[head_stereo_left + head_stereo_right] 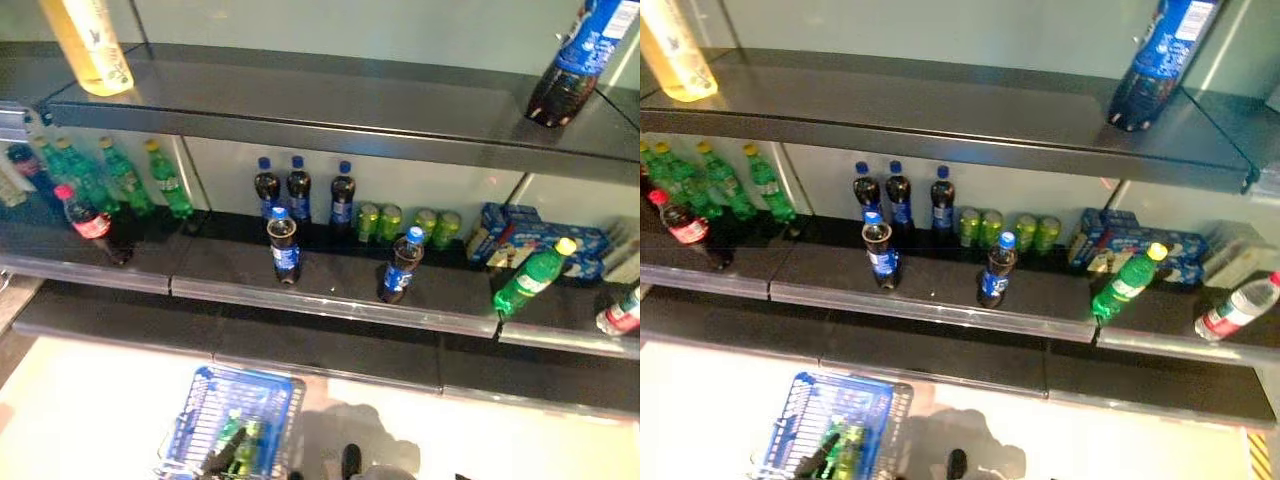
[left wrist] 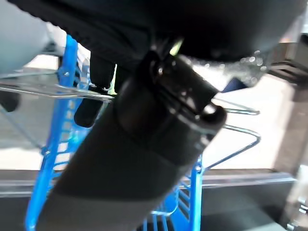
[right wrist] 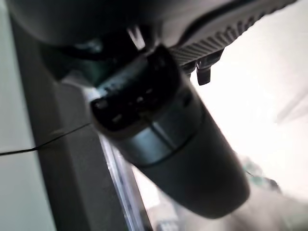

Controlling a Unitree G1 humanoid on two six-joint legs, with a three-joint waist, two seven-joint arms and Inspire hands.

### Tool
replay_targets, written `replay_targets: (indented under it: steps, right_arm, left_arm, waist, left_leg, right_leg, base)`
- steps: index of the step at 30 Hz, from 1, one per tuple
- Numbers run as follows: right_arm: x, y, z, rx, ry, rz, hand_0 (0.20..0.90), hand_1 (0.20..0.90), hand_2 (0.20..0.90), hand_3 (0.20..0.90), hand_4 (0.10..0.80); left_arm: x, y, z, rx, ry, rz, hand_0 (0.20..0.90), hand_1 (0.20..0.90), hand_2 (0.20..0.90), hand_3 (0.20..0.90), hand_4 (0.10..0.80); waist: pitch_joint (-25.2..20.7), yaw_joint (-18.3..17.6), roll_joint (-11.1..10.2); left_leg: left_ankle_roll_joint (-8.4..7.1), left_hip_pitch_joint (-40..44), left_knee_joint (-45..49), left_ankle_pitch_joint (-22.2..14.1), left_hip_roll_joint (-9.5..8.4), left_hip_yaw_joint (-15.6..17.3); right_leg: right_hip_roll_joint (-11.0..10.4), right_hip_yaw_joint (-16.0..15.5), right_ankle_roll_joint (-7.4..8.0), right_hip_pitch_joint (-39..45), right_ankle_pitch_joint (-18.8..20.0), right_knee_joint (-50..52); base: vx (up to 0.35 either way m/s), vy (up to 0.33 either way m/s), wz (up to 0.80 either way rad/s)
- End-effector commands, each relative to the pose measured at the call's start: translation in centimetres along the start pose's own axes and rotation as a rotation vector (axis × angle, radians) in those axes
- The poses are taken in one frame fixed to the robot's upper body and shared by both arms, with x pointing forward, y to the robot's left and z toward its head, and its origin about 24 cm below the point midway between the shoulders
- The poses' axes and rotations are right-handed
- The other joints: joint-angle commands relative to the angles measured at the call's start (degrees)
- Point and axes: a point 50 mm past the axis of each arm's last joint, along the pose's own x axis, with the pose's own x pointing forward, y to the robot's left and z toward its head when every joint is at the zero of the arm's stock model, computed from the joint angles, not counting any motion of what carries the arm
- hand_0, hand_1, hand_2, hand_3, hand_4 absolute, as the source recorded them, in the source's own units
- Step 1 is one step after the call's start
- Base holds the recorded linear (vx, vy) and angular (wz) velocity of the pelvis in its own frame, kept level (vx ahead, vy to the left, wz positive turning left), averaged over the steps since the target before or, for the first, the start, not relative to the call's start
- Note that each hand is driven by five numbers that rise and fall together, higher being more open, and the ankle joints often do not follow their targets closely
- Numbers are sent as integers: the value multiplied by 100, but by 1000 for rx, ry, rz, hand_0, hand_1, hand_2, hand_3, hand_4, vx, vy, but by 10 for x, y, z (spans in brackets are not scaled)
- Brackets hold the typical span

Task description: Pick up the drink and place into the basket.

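The blue basket (image 1: 245, 380) hangs low in front of the shelves, with green drinks (image 1: 240, 440) lying in it. My left hand (image 2: 144, 144) is shut on its thin wire handles (image 2: 236, 130), with the basket's blue wall (image 2: 57, 125) past the fingers. On the middle shelf stand two dark cola bottles with blue labels (image 1: 284, 245) (image 1: 402, 265) near the front edge. A green bottle (image 1: 530, 278) leans at the right. My right hand (image 3: 168, 134) is open and holds nothing, its thumb standing out straight beside a shelf edge.
The top shelf (image 1: 330, 110) carries a yellow bottle (image 1: 90, 45) and a large cola bottle (image 1: 575, 60). The middle shelf also holds green bottles (image 1: 120, 175), a red-label cola (image 1: 90, 222), green cans (image 1: 380, 222), blue boxes (image 1: 520, 235) and a clear bottle (image 1: 1238, 308).
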Motion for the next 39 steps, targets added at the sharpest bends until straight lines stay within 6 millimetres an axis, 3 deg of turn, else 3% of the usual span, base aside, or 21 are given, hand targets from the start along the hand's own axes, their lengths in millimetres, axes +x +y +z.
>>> replay_targets:
  steps: [1,3,5,7,9,10,11,12,14,15,17,19,21,23,24,25,27,29,32,36,39]
  right_arm:
    - [2,4,23,-120,-79,-4,900,900,900,900,800]
    - [2,9,26,-74,-73,-23,900,900,900,900,800]
    - [2,13,30,-54,-99,-26,900,900,900,900,800]
    - [2,12,34,-74,-136,-26,900,900,900,900,800]
    - [2,7,34,-52,-137,-40,900,900,900,900,800]
    - [2,6,32,-45,-137,-46,900,900,900,900,800]
    - [2,7,32,-45,-137,-46,900,900,900,900,800]
    - [2,8,33,-66,-149,-54,900,900,900,900,800]
    - [2,8,35,-82,-148,-58,900,900,900,900,800]
    - [3,10,39,-131,-148,-53,900,900,900,900,800]
    - [3,12,42,-174,-151,-44,900,900,900,900,800]
    - [2,15,43,-197,-154,-19,900,900,900,900,800]
    - [2,15,45,-166,-166,-6,900,900,900,900,800]
    - [2,14,42,-115,-161,-6,900,900,900,900,800]
    - [1,13,41,-105,-163,-8,900,900,900,900,800]
    - [1,13,41,-105,-163,-8,900,900,900,900,800]
    - [2,9,47,-114,-174,-11,900,900,900,900,800]
    - [2,5,52,-120,-182,-13,900,900,900,900,800]
    - [2,6,57,-126,-183,-21,900,900,900,900,800]
    - [3,17,57,-141,-188,-22,900,900,900,900,800]
    - [3,22,54,-160,-176,-9,900,900,900,900,800]
  left_arm:
    - [0,19,31,-3,-154,24,300,300,300,200,100]
    - [1,21,33,0,-150,37,300,300,300,200,100]
    - [3,19,41,16,-164,39,300,300,300,200,100]
    - [4,17,48,31,-174,23,300,300,300,200,100]
    - [5,6,56,0,-196,-2,300,300,300,200,100]
    - [5,-3,57,-2,-204,-27,300,300,300,200,100]
    - [5,-3,58,-2,-204,-27,300,300,300,200,100]
    - [6,-17,60,-2,-204,-58,300,300,300,200,100]
    - [6,-20,62,-10,-204,-60,300,300,300,200,100]
    - [6,-21,65,-35,-205,-54,300,300,300,200,100]
    - [5,-21,66,-34,-209,-55,300,300,300,200,100]
    - [5,-21,65,-38,-214,-46,300,300,300,200,100]
    - [6,-21,58,-9,-195,-45,300,300,300,200,100]
    - [5,-23,51,39,-179,-53,300,300,300,200,100]
    - [5,-24,47,51,-172,-56,300,300,300,200,100]
    - [5,-24,47,51,-172,-56,300,300,300,200,100]
    - [4,-19,37,65,-154,-49,300,300,300,200,100]
    - [3,-7,30,62,-137,-30,300,300,300,200,100]
    - [2,3,27,61,-133,-19,300,300,300,200,100]
    - [2,3,28,41,-139,-26,300,300,300,200,100]
    - [3,-1,30,35,-147,-30,300,300,300,200,100]
  waist:
    - [-13,136,195]
    - [17,101,216]
    - [90,-2,240]
    - [114,-64,279]
    - [97,-93,310]
    - [92,-67,320]
    - [103,-71,323]
    - [101,-69,330]
    - [144,-71,367]
    - [148,-63,417]
    - [121,-43,442]
    - [42,0,357]
    - [67,42,206]
    - [133,-1,77]
    - [180,18,27]
    - [180,18,27]
    - [206,121,12]
    - [170,212,122]
    - [103,338,309]
    - [93,406,390]
    - [110,403,332]
  left_leg:
    - [-206,-516,374,273,-425,-676]
    - [-191,-437,266,304,-386,-634]
    - [-85,-302,161,310,-246,-456]
    - [-48,-205,76,300,-114,-365]
    - [-88,-211,131,294,31,-285]
    - [-134,-235,192,271,90,-272]
    - [-134,-222,191,270,93,-277]
    - [-270,-168,269,114,239,-305]
    - [-353,-46,269,41,391,-268]
    - [-518,111,238,46,747,-180]
    - [-670,144,245,114,1013,-141]
    - [-882,2,378,317,1409,-5]
    - [-918,-361,793,661,1657,243]
    - [-870,-689,1236,964,1814,793]
    - [-798,-760,1435,831,1652,801]
    - [-798,-760,1436,830,1652,800]
    - [-588,-794,1492,393,1014,596]
    - [-456,-773,1313,246,433,440]
    - [-374,-615,629,325,-119,89]
    - [-363,-630,179,596,-422,-1]
    - [-289,-759,306,551,-423,148]
  right_leg:
    - [54,86,604,868,-397,109]
    - [103,-7,671,674,-405,846]
    - [154,-25,1040,52,98,2433]
    - [71,100,1207,-366,318,3225]
    - [-396,131,1165,-243,265,2445]
    - [-773,142,1119,9,363,1713]
    - [-770,136,1119,29,366,1701]
    - [-1576,328,1203,97,965,390]
    - [-1770,350,1284,138,1140,204]
    - [-1839,253,1374,201,937,215]
    - [-1711,80,1359,360,477,168]
    - [-1348,-111,1180,569,-27,113]
    - [-1127,-321,986,689,-128,-21]
    - [-938,-661,779,837,-127,-217]
    - [-919,-764,746,907,-93,-307]
    - [-919,-765,746,907,-93,-308]
    - [-861,-764,736,932,-19,-432]
    - [-679,-691,708,979,11,-518]
    - [-373,-618,697,1057,-55,-549]
    - [-60,-618,670,1103,-314,-169]
    - [28,-660,727,975,-370,513]
  base:
    - [79,-65,-57]
    - [75,-66,-43]
    - [52,-145,-26]
    - [12,-231,-39]
    - [12,-402,-19]
    - [2,-307,11]
    - [39,-576,27]
    - [45,-520,24]
    - [34,-524,-11]
    - [18,-532,-41]
    - [22,-596,-49]
    - [-5,-690,-49]
    - [-62,-715,-25]
    - [-67,-622,9]
    - [-30,-299,26]
    - [-12,-262,24]
    - [28,-295,-4]
    - [131,-293,-37]
    - [201,-182,-63]
    - [230,-180,-40]
    - [193,-149,11]
